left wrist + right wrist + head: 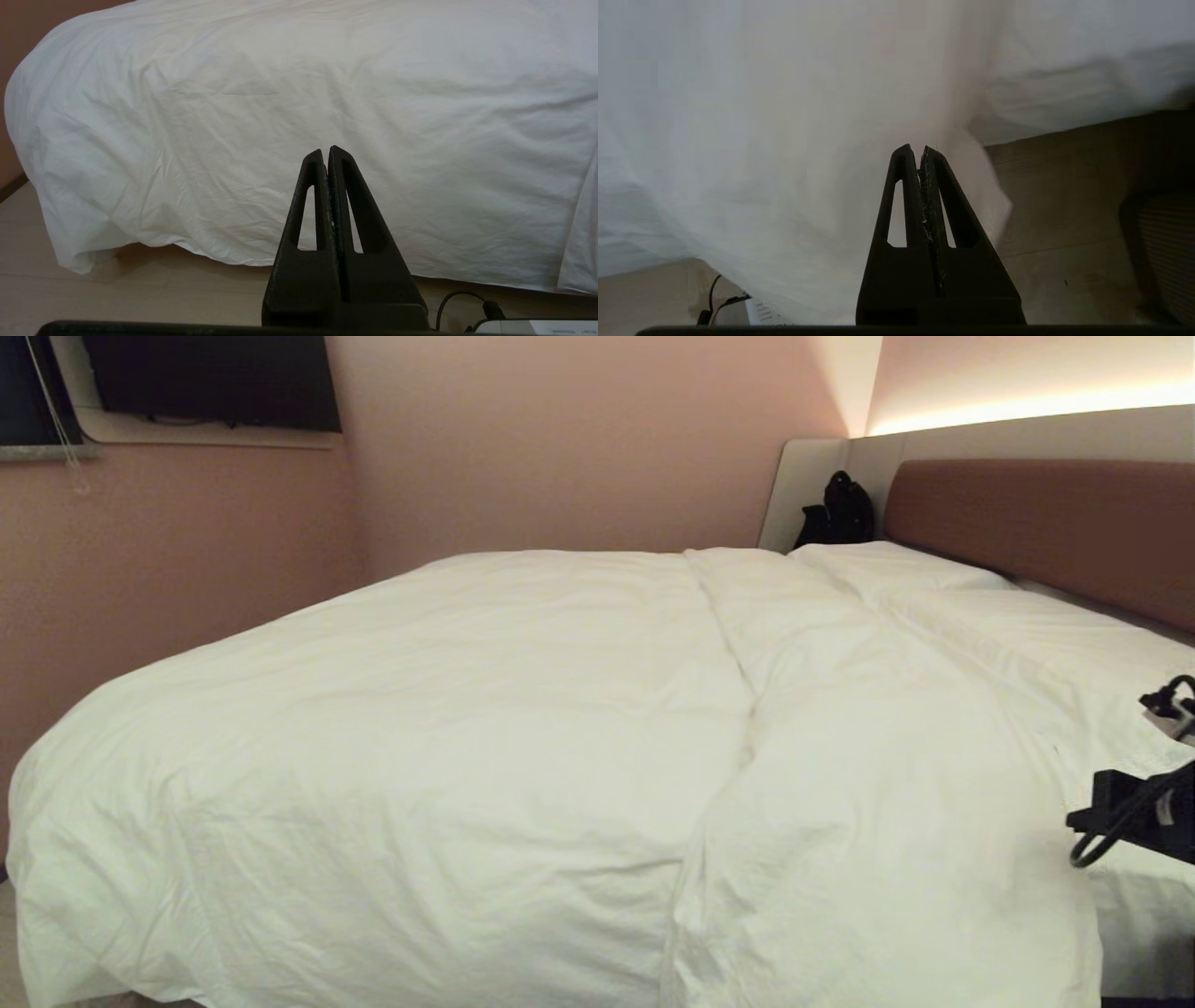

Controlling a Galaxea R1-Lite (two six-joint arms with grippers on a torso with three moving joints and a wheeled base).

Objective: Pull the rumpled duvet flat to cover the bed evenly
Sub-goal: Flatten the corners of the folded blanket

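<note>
duvet [523,728] drapes bed's near edge, ridge toward headboard [1046,523].

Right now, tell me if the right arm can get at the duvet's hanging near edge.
Probably yes: the right gripper, jaws shut and empty, faces the duvet with nothing between.

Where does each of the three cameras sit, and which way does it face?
Head view: high on the robot, looking down over the duvet toward the far wall, headboard at the right; part of the right arm shows.
Left wrist view: behind the left hand, shut, facing the duvet's hanging side and the floor.
Right wrist view: behind the right hand, shut, facing hanging duvet cloth and floor.
All views share the duvet.
</note>
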